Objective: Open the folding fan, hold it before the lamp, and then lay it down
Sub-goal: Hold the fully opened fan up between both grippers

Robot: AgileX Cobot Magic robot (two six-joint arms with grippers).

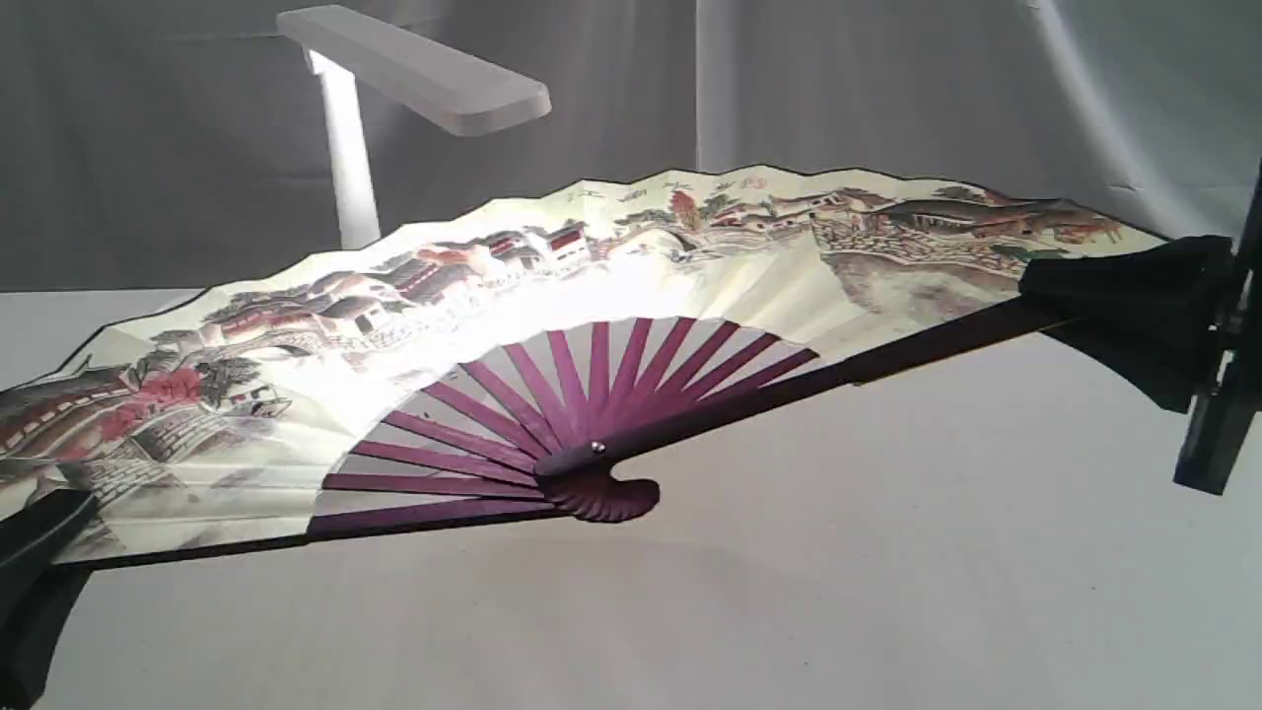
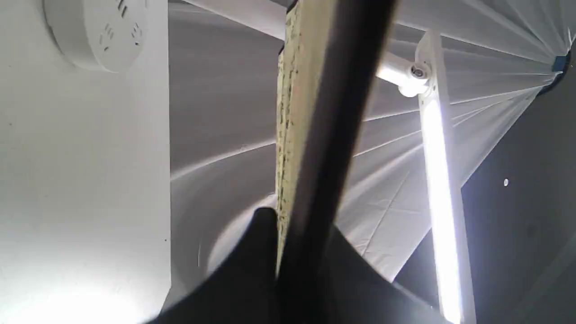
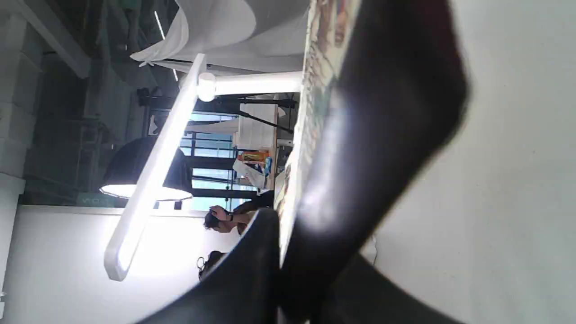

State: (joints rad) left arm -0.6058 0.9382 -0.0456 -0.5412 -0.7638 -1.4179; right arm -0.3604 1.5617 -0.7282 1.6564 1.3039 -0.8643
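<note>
Cream paper is glowing — the folding fan [image 1: 690,266] is hanging fully open before the lamp [image 1: 424,74], left gripper [image 1: 49,528] and right gripper [image 1: 1094,286] clamping its guards — only the laying-down is remaining

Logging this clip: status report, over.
Cream painted paper folding fan spread open before white flat-headed desk lamp. Left gripper, right gripper shut on its ends. Nothing in the way.

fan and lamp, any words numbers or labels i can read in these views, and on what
None can be read.
folding fan: tiny dark marks and a red mark near the curved edge, perhaps writing and a seal, too small to read.
lamp: no lettering; its base shows only slots.
green strip in the right wrist view's background: pale marks, blurred.
</note>
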